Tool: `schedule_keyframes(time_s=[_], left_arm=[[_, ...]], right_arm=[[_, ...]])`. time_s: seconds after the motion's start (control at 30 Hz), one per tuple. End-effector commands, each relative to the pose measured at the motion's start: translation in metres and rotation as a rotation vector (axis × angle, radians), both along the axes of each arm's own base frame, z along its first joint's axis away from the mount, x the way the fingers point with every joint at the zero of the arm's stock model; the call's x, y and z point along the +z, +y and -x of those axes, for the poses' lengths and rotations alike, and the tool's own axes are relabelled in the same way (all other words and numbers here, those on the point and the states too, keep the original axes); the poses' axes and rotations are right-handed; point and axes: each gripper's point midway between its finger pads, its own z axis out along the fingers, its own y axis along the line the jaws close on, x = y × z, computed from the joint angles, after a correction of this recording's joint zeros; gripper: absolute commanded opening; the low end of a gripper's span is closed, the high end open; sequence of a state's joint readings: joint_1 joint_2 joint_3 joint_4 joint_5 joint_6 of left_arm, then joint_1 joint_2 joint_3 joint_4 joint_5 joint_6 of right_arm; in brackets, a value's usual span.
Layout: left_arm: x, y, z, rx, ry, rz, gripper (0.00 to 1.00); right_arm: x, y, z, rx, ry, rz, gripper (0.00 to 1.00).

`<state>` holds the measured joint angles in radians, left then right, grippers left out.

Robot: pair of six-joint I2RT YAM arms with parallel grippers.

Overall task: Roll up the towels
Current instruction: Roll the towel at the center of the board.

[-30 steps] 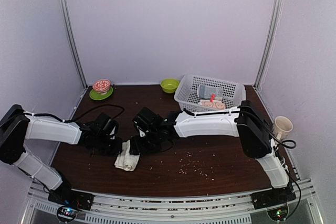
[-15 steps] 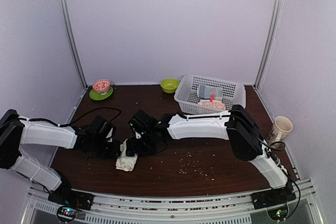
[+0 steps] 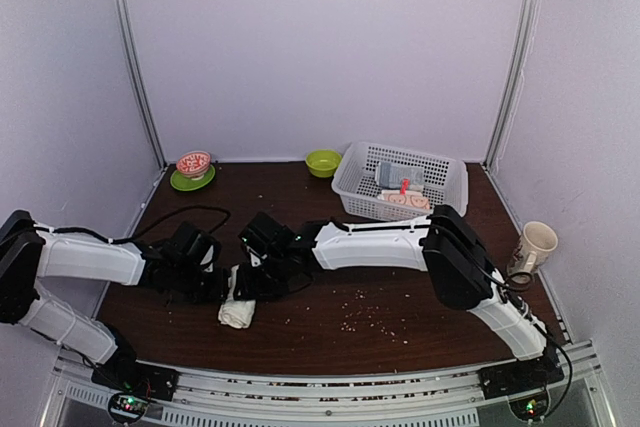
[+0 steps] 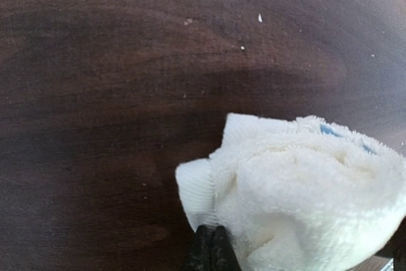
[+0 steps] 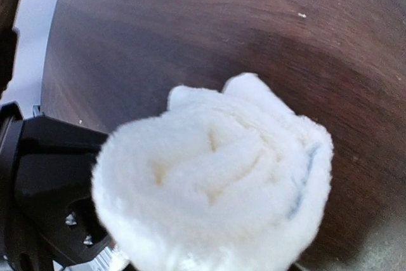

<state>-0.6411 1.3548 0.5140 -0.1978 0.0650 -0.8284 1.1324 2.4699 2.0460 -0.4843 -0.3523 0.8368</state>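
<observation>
The plain cream-white towel (image 3: pixel 236 309) lies as a thick roll on the dark table, left of centre. My left gripper (image 3: pixel 218 285) is at its left side. In the left wrist view its black fingertips (image 4: pixel 212 239) are shut together, tips against the towel's ribbed hem (image 4: pixel 200 188). My right gripper (image 3: pixel 256 282) reaches in from the right, low over the roll. The roll's spiral end (image 5: pixel 209 176), with a faint blue mark, fills the right wrist view and hides those fingers. The cream towel with orange-pink faces (image 3: pixel 405 200) lies in the white basket (image 3: pixel 350 187).
A grey-blue rolled towel (image 3: pixel 398 175) also lies in the basket at the back right. A green bowl (image 3: pixel 322 161) and a patterned bowl on a green saucer (image 3: pixel 193 163) stand at the back. A cup (image 3: pixel 536 240) stands off the right edge. Crumbs (image 3: pixel 365 319) dot the table.
Both grippers and the white roll have shifted a little left and toward the near edge. The right arm now stretches further across the table.
</observation>
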Motion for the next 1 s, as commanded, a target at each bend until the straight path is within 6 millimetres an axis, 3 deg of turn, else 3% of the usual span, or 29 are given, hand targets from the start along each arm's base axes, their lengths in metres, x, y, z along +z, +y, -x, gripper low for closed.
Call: schedule_keyframes(time_s=[0.0,0.2,0.3,0.4,0.53,0.8,0.9,0.97], left_arm=[[-0.017,0.004,0.028,-0.030,0.109,-0.001,0.00],[-0.013,0.005,0.029,-0.029,0.104,0.004,0.00],[-0.009,0.006,0.029,-0.029,0.100,0.001,0.00],[-0.002,0.006,0.029,-0.033,0.084,0.008,0.01],[0.011,0.002,0.026,-0.056,0.056,0.031,0.10],[0.043,-0.025,0.006,-0.126,-0.047,0.116,0.11],[0.059,-0.049,-0.002,-0.181,-0.100,0.176,0.11],[0.073,-0.073,-0.009,-0.229,-0.142,0.229,0.11]], right_arm=[[-0.024,0.001,0.008,0.007,0.030,0.035,0.32],[-0.018,0.000,0.005,0.011,0.014,0.047,0.00],[-0.020,-0.018,0.005,0.022,0.000,0.109,0.00],[-0.032,-0.062,0.008,0.026,-0.008,0.213,0.00],[-0.026,-0.131,0.012,0.053,-0.033,0.340,0.00],[-0.014,-0.263,0.012,0.156,-0.134,0.726,0.00],[-0.020,-0.289,0.001,0.174,-0.189,0.874,0.00],[-0.027,-0.288,-0.004,0.161,-0.194,0.886,0.00]])
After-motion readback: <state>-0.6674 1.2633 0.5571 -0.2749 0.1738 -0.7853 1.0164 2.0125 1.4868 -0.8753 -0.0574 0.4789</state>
